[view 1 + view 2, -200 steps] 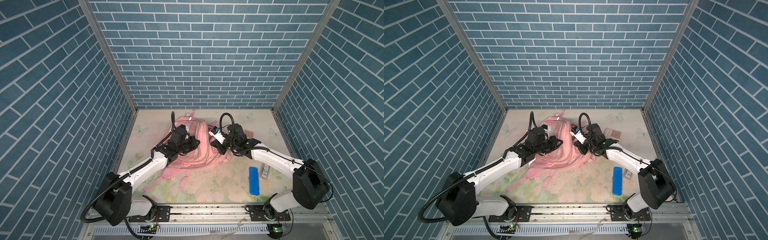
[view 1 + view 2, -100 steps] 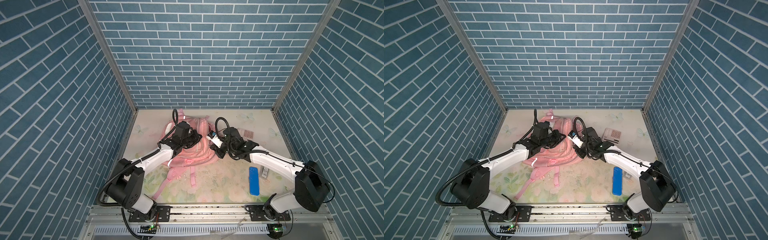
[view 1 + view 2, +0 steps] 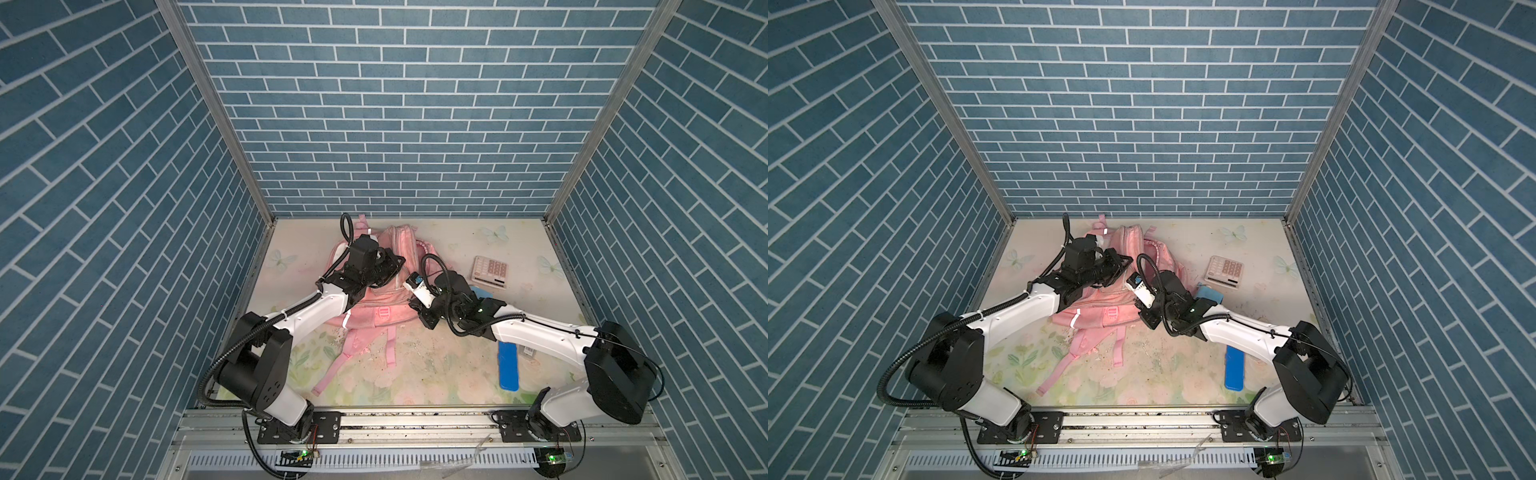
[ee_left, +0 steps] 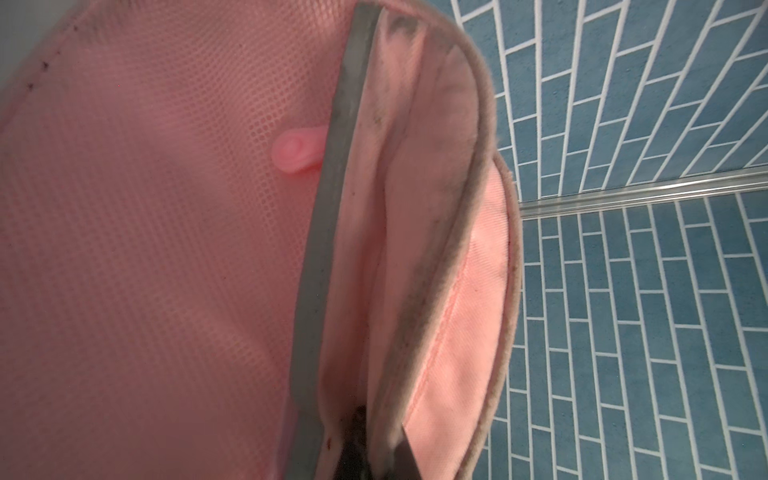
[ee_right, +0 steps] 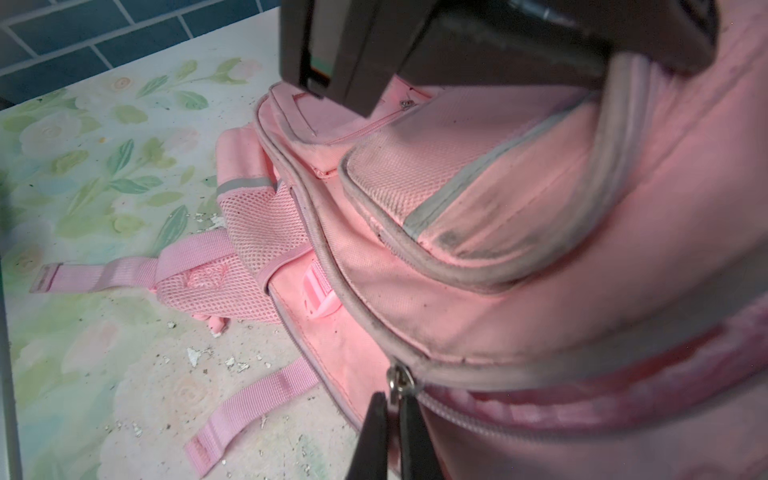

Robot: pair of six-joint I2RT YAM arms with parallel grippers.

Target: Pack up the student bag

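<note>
The student bag (image 3: pixel 390 297) now flatter, its straps (image 3: pixel 390 351) outstretched toward the front

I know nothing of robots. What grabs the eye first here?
First, the big pink bag lying at the back of the table. The right pincer pinches its zip pull while the left pincer nips the bag's edge. A calculator lies to its right and a blue case nearer the front.

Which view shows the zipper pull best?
Right wrist: the zipper pull is close and sharp, pinched by the right gripper. In both top views the arm hides it; left wrist shows bag fabric and tiled wall.
</note>
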